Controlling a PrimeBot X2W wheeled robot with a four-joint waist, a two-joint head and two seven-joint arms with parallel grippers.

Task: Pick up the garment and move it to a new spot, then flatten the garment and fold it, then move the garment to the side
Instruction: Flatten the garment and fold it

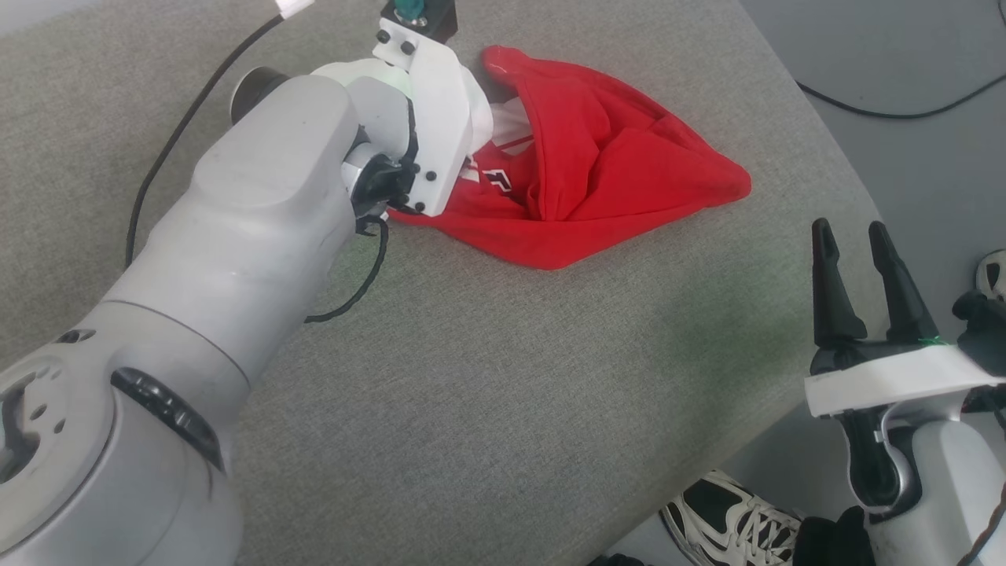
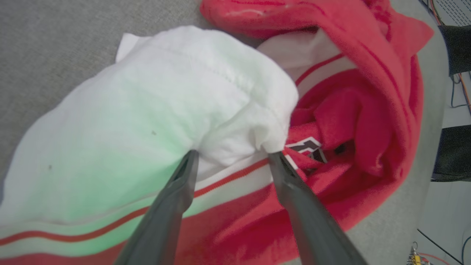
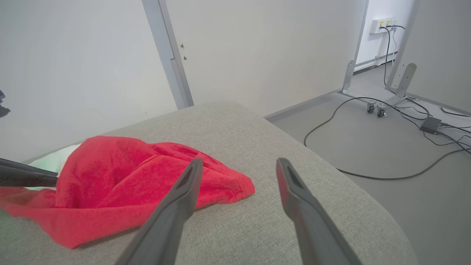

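Left to right:
- Counter point(image 1: 487, 377): grey fabric top with a rounded right corner. 1 black cable point(image 1: 169, 149) runs over its far-left part, next to the left arm.
- Left arm point(image 1: 236, 236): the pale forearm crosses the left half of the head view. Its wrist blocks the garment's left end.
- Left pincer point(image 2: 232, 154): released, 2 fingers spread wide. The tips touch the white fold, with a bulge of white cloth between them. Nothing is clamped.
- Garment point(image 1: 613, 165): 1 item, bunched on the far middle of the counter, with its red tip pointing at the right edge. The left wrist view shows the garment point(image 2: 368, 110) red on the right and white on the left. A white band with a red stripe runs under the fingers, and a dark-and-white print patch sits by the right fingertip. The right wrist view shows the garment point(image 3: 121, 176) as a red heap, with 1 left-pincer finger point(image 3: 25, 176) at its left end.
- Right pincer point(image 1: 849, 228): released, 2 fingers apart and pointing far, at the counter's near-right edge. It sits well apart from the garment, with bare counter between. In its own view the right pincer point(image 3: 239, 162) holds nothing.
- Floor, right: 1 black-and-white shoe point(image 1: 727, 519) sits near the counter's edge. A second white-and-black shape point(image 1: 992, 275) is cut off at the right border, so I can't tell what it is. 1 cable point(image 1: 888, 110) lies far right.
- Right wrist view, far right: several cables, 1 black box point(image 3: 430, 125), a metal frame on casters point(image 3: 371, 106) and a wall socket point(image 3: 382, 24).
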